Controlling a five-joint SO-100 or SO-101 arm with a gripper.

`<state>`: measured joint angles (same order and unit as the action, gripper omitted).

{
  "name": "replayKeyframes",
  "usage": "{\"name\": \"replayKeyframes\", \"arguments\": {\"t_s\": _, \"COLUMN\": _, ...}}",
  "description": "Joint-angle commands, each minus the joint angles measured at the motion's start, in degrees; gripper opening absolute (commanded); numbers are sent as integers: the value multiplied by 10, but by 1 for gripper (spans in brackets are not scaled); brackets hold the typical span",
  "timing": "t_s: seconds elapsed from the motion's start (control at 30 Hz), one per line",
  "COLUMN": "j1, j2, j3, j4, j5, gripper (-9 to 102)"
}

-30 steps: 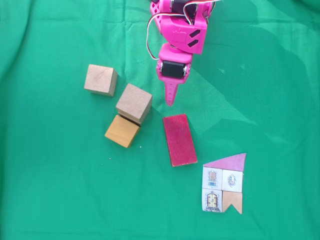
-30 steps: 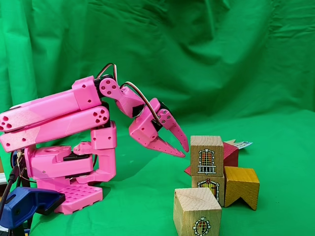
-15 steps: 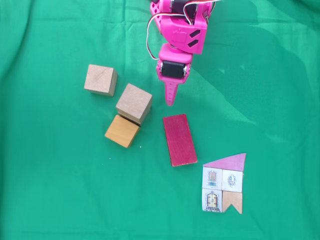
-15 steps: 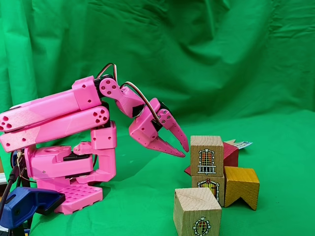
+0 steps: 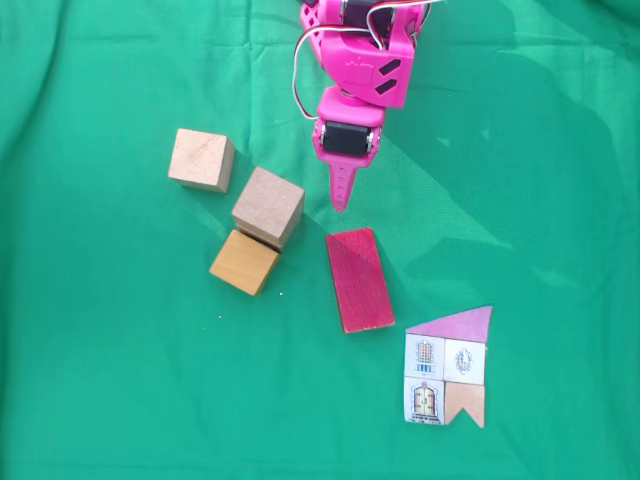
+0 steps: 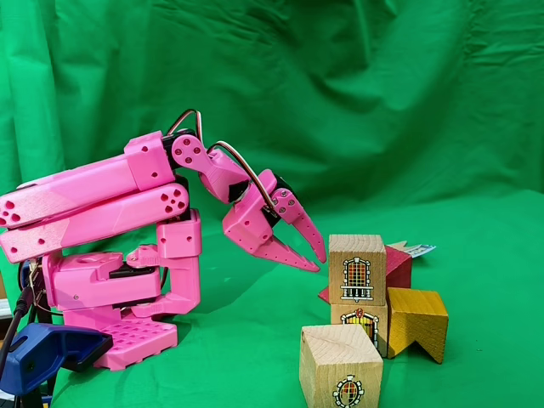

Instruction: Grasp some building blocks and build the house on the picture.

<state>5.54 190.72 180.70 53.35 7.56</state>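
Right, end effector (image 5: 341,200) is hovering above the table (image 5: 100,380), empty, fingers slightly parted in the side fixed view (image 6: 316,260), gripping nothing. It's sitting just above the near end of the red block (image 5: 359,279) in the top fixed view, not touching.

Blocks: one pale cube (image 5: 201,159) is lying apart at upper left; second pale cube (image 5: 268,206) is stacked on something, partly overlapping the orange-brown cube (image 5: 244,262). Side fixed view is showing the window cube (image 6: 356,268) sitting on a door cube (image 6: 360,325), orange notched cube (image 6: 416,321) touching beside. Picture (image 5: 449,367) is lying flat at lower right, well apart from the cubes.

Judgement: build is partly standing, roof and round-window cube look like the missing pieces. For the step in hand:
- open wider before descending, red block is flat and low
- grip across its short side, near the middle, so it isn't tilting on lift
- approach steeply; a shallow finger will be shoving it along the cloth
- keep clear of the stacked cubes when swinging left, stack looks easy to knock.
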Motion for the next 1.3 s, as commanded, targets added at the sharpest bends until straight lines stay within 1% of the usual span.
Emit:
{"name": "replayKeyframes", "arguments": {"t_s": 0.0, "j1": -12, "j2": 37, "j3": 10, "j4": 3, "j5": 3, "gripper": 0}}
{"name": "replayKeyframes", "arguments": {"t_s": 1.0, "j1": -14, "j2": 30, "j3": 5, "j4": 2, "j5": -7, "gripper": 0}}
{"name": "replayKeyframes", "arguments": {"t_s": 1.27, "j1": -14, "j2": 25, "j3": -26, "j4": 2, "j5": -87, "gripper": 0}}
